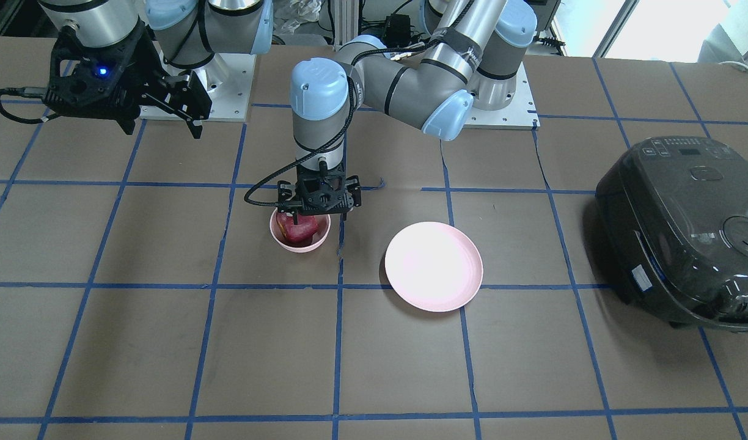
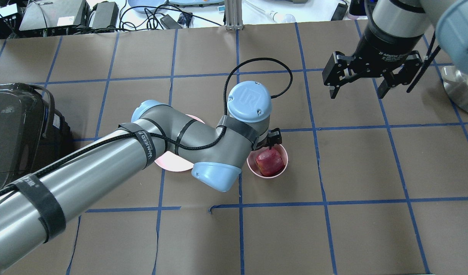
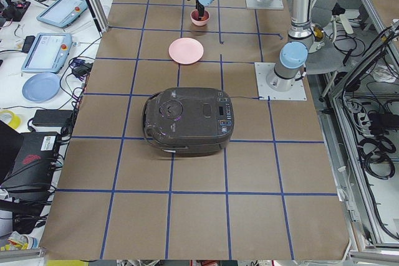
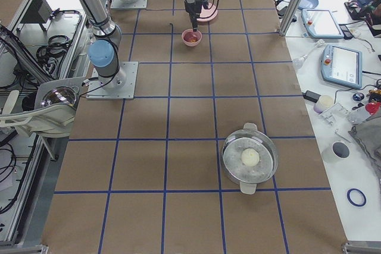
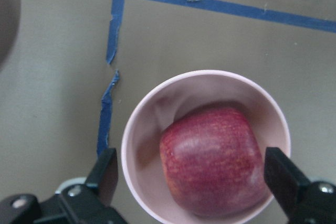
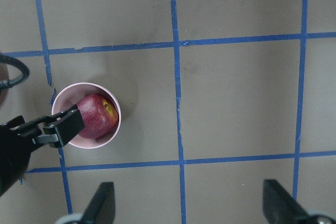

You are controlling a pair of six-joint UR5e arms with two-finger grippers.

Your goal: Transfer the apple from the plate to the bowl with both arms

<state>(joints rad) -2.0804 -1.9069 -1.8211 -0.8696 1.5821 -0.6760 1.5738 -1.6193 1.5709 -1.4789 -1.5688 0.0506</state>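
Left pincer (image 1: pixel 319 214): points straight down over the bowl, left of centre in the front view. Its fingers are apart and it clamps nothing.
Left fingers (image 5: pixel 106 170): in the left wrist view one sits at lower left, just outside the bowl's rim. The other sits at lower right, over the rim and close beside the apple.
Apple (image 5: pixel 210 161): lies in the bowl and fills most of it. It is dark red, and the right wrist view shows a yellow patch on its upper right side.
Bowl (image 1: pixel 300 247): small, deep and pink, standing on the table. It is just left of a vertical tape line in the front view, to the left of the plate and apart from it.
Plate (image 1: pixel 434 266): wide, shallow and pink, with nothing on it. It sits near the middle of the front view, its lower edge over a tape line. In the overhead view the left arm hides about half of it.
Right pincer (image 1: pixel 163 127): upper left of the front view, raised above the table and well apart from the bowl. Its fingers are spread wide, it grips nothing, and a blue light shows on its body.
Cooker (image 1: pixel 685 232): a dark appliance with its lid down, at the right edge of the front view.
Pot (image 4: pixel 250 159): steel, holding a white round thing, in the lower middle of the right-side view.
Table (image 1: pixel 166 342): brown surface with a grid of blue tape.
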